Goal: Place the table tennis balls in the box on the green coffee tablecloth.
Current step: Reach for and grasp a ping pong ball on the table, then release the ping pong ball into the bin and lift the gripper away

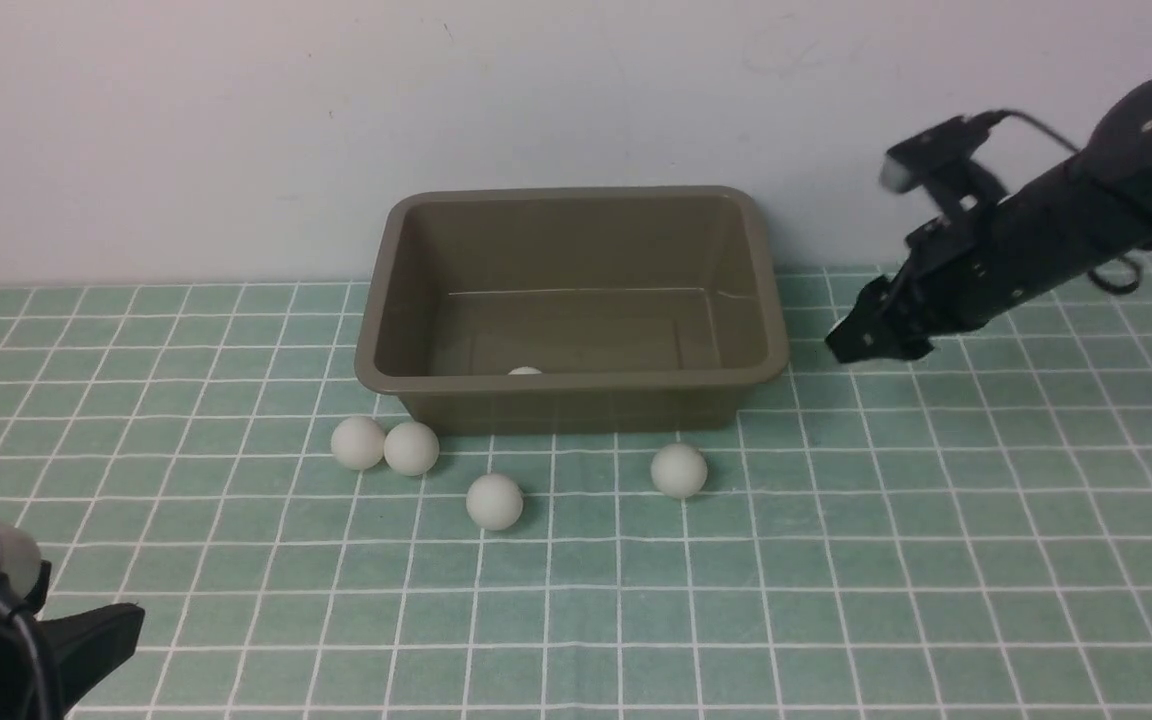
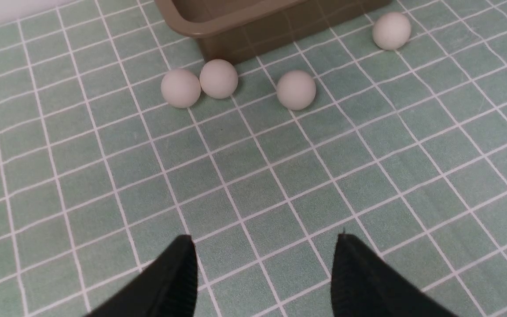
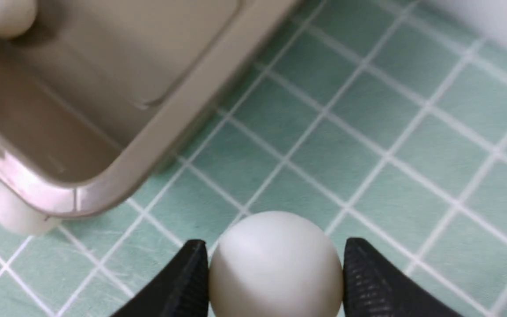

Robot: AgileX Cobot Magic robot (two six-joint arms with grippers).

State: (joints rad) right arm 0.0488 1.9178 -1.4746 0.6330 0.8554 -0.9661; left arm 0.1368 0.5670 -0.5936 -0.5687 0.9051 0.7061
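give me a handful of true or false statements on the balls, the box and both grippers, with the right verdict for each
1. The right gripper holds a ball between its fingers. True.
2. The box is still without any ball inside. False: a ball shows inside it.
3. Four balls lie on the green tablecloth on the near side of the box. True.
4. The left gripper is shut on a ball. False: its fingers stand apart with nothing between them.
5. The box is lying on its side. False: it stands upright on the cloth, its opening facing up.
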